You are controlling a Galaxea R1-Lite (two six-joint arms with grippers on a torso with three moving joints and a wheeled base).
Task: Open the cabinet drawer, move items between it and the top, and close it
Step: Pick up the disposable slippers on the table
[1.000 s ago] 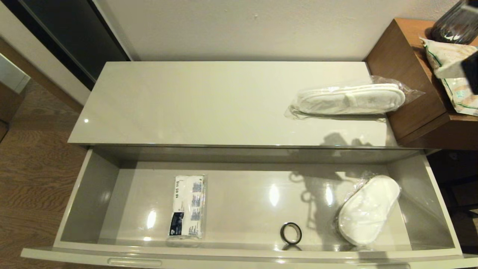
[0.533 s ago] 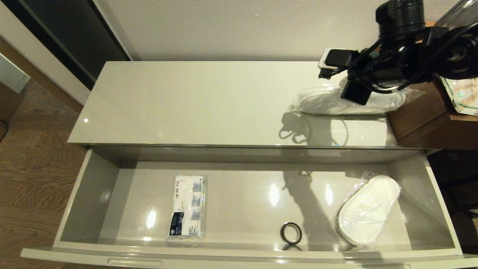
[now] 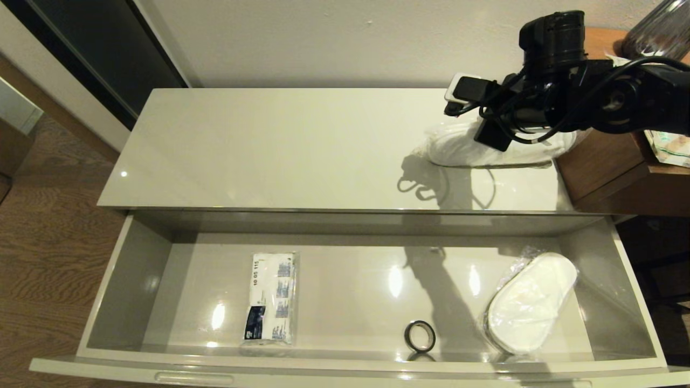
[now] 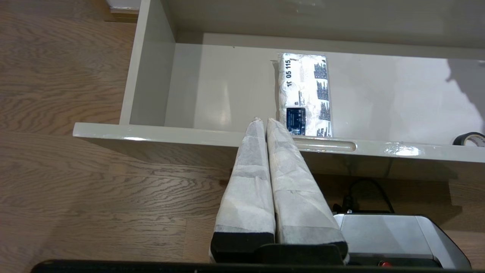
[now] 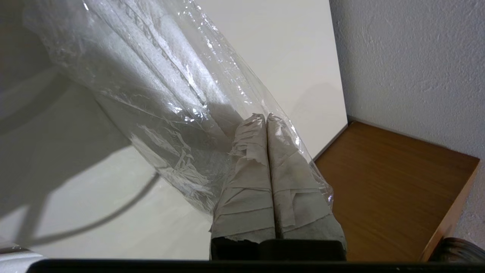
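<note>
The cabinet drawer [image 3: 132,269] stands pulled out. In it lie the tissue pack [image 3: 269,299] at the left and one pair of wrapped slippers [image 3: 531,302] at the right. A second pair of slippers [image 3: 458,151] lies on the top [image 3: 296,145] at its right end. My right gripper [image 5: 266,116] is shut, and its taped fingertips press into the clear wrap of that pair [image 5: 159,98]; I see nothing pinched between them. My left gripper [image 4: 264,119] is shut and empty. It hangs low in front of the drawer, by the slot handle [image 4: 329,145] and near the tissue pack [image 4: 305,100].
A small black ring [image 3: 420,336] lies on the drawer floor between the pack and the slippers. The brown wooden unit [image 3: 598,156] stands against the cabinet's right end, with bags and a dark vase [image 3: 660,29] on it. Wood floor [image 3: 48,242] lies to the left.
My right arm has swung in from the right and come down onto the slippers on the top. That pair has shifted slightly. The drawer's contents have not moved.
</note>
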